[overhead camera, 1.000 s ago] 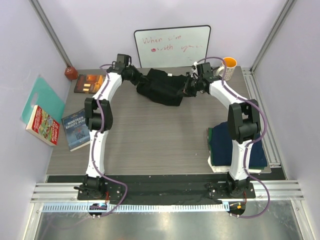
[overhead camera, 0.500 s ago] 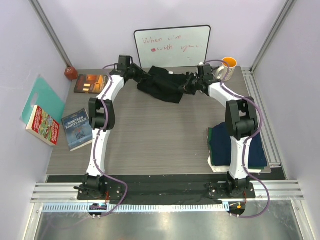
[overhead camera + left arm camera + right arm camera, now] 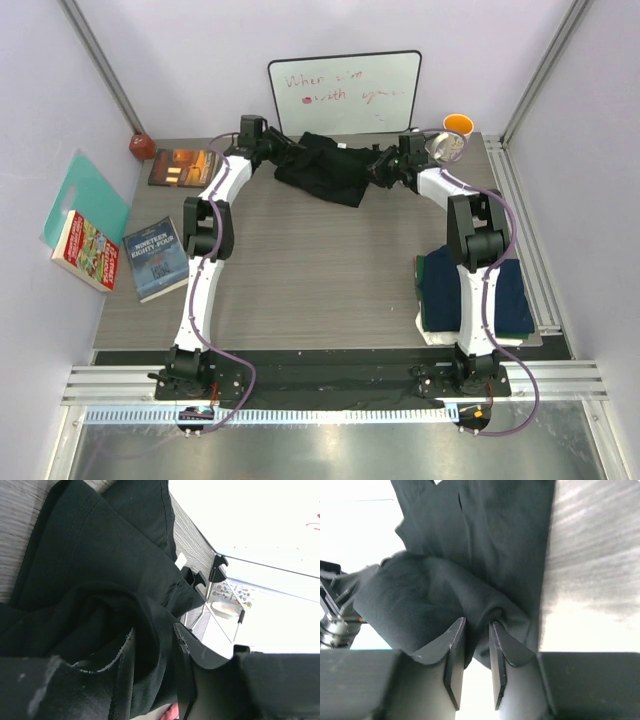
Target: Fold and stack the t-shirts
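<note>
Far edge of the table: black t-shirt heaped in loose folds, just short of the whiteboard behind it, hem side spilling a little toward the middle.

At the heap's left end, left gripper, at the cloth. From its wrist camera both fingertips show in front of the folds, a modest gap apart, black fabric between them.

At the right end, right gripper, jaws a narrow gap apart with a ridge of black fabric lying between the tips. Pinched or merely resting there, cannot tell.

Tight quarters on the far right: orange-lined mug just beside the right wrist, near the corner.

Plenty of bare wood between the two arms, from the heap down to the near edge.

Near right: folded navy t-shirt atop a stack, green and white edges peeking out beneath, partly hidden by the right arm.

Along the left edge: dark book far back, blue paperback nearer, well apart from the heap.
</note>
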